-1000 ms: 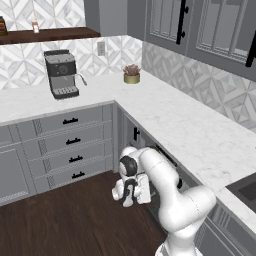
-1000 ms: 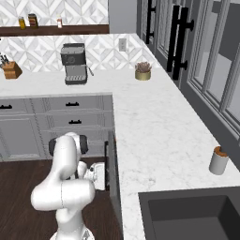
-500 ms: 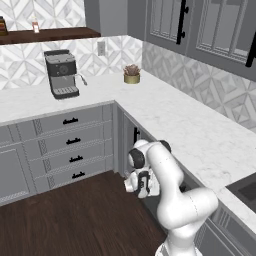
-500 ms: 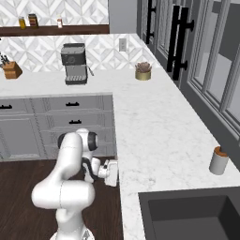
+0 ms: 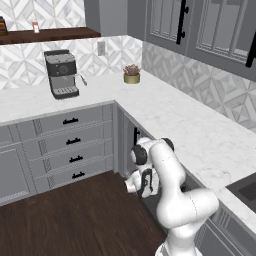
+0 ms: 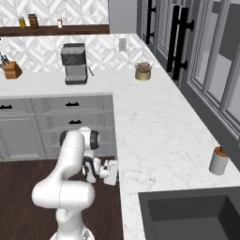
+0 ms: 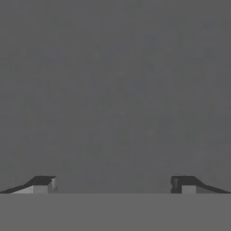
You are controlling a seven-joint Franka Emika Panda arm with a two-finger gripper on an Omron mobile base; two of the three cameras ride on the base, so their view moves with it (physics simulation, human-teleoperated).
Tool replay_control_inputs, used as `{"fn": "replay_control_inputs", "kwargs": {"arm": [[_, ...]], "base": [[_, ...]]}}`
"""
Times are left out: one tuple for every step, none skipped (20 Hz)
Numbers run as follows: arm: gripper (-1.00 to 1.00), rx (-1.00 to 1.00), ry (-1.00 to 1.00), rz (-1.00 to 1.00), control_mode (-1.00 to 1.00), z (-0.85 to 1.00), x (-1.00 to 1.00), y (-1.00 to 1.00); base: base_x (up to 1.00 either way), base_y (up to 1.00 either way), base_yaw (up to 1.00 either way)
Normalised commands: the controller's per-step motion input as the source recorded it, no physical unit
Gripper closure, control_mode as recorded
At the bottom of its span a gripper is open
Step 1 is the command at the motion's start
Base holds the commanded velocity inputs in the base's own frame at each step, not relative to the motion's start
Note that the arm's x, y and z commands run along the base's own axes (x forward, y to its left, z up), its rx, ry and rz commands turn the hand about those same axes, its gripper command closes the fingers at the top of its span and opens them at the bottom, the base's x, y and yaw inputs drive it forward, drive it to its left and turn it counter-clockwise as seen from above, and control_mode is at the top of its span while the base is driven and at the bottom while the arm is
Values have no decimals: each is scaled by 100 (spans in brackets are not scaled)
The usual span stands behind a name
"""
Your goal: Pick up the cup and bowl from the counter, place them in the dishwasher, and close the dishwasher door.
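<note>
The white arm is folded low, its elbow raised and the forearm dropped down so that the hand is held below worktop height. The gripper (image 5: 136, 184) is carried at the end of a bent wrist, seen from the other side as a pale block at (image 6: 108, 172). In the hand view the two dark fingertips (image 7: 43, 184) are set wide apart, the jaws spread with nothing held between them.
</note>
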Motion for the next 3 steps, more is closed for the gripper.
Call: {"fn": "replay_control_inputs", "kwargs": {"arm": [[-100,25,0,2,-100,57,3,-100],[-100,29,5,0,-100,52,1,-100],[-100,29,2,1,-100,47,0,-100]], "base": [[0,0,0],[0,0,0],[0,0,0]]}}
